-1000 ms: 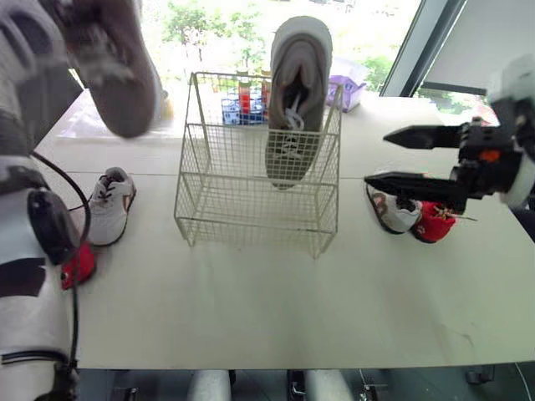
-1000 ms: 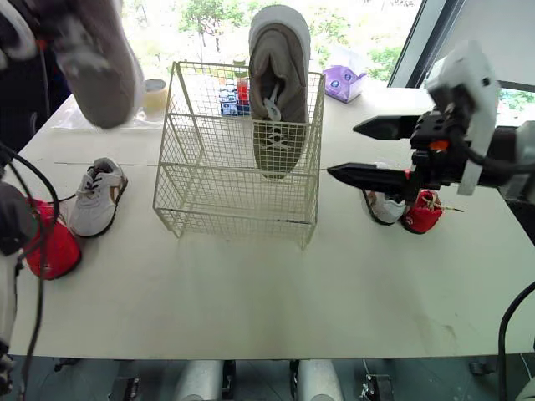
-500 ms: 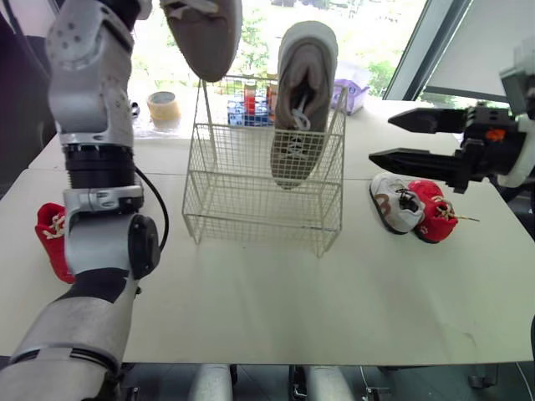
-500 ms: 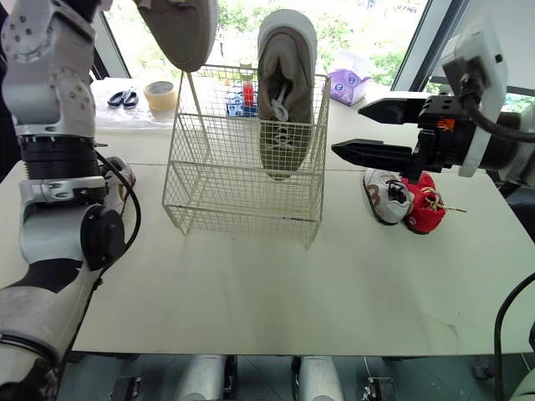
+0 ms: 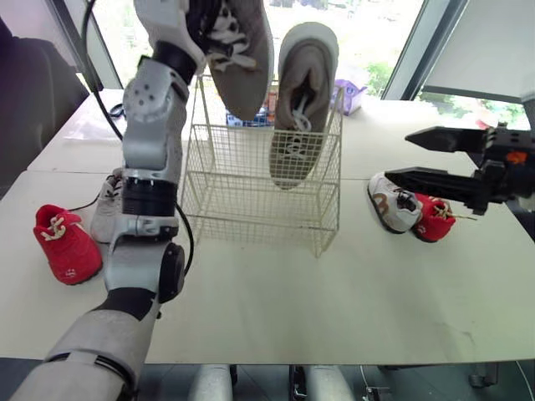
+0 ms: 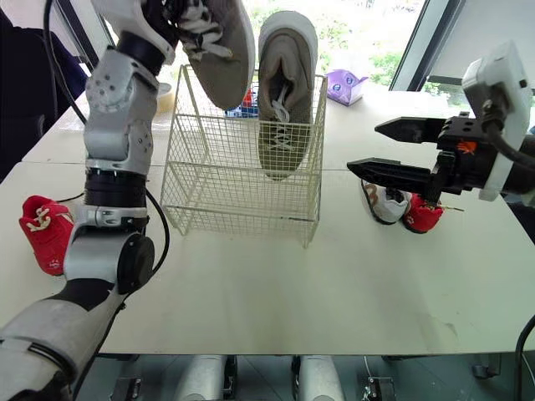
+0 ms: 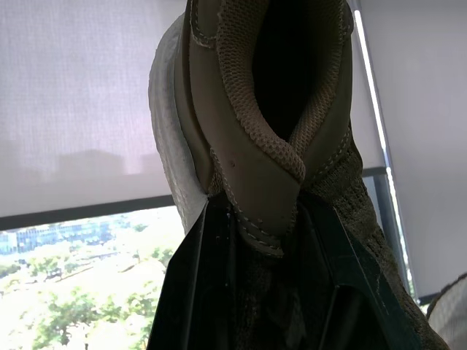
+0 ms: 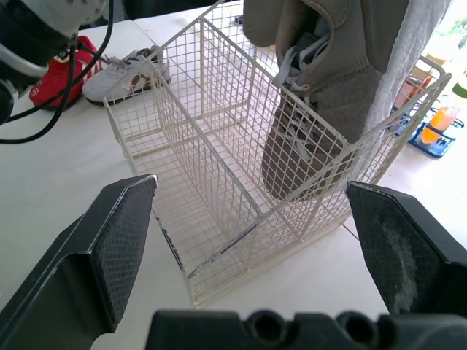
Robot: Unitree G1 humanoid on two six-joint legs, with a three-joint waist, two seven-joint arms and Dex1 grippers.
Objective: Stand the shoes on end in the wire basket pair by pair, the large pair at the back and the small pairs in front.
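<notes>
One large grey shoe [image 5: 294, 109] is already standing toe-down at the back right of the wire basket [image 5: 251, 209], with its heel poking above the rim. Its partner [image 5: 242, 58] is hanging toe-down over the back left corner and is not yet inside. The left gripper [image 7: 255, 219] is clenching it by the heel collar.

So the large pair is about half done, and all four small shoes are waiting on the table [image 5: 334, 309]. A white one [image 5: 389, 200] and a red one [image 5: 435, 219] are lying touching to the right of the basket. Another red one [image 5: 65, 242] and a white one [image 5: 107, 209] are lying to its left (the left arm is covering part of that white one).

The right gripper [image 6: 364, 148] is hovering released and empty, between the basket and the right-hand shoes.

The standing shoe is filling its side, so the partner is probably needing a straight drop past the rim beside it. A rack of bottles [image 8: 430, 124] and a purple box [image 6: 344, 83] are sitting behind the basket, out of the way.
</notes>
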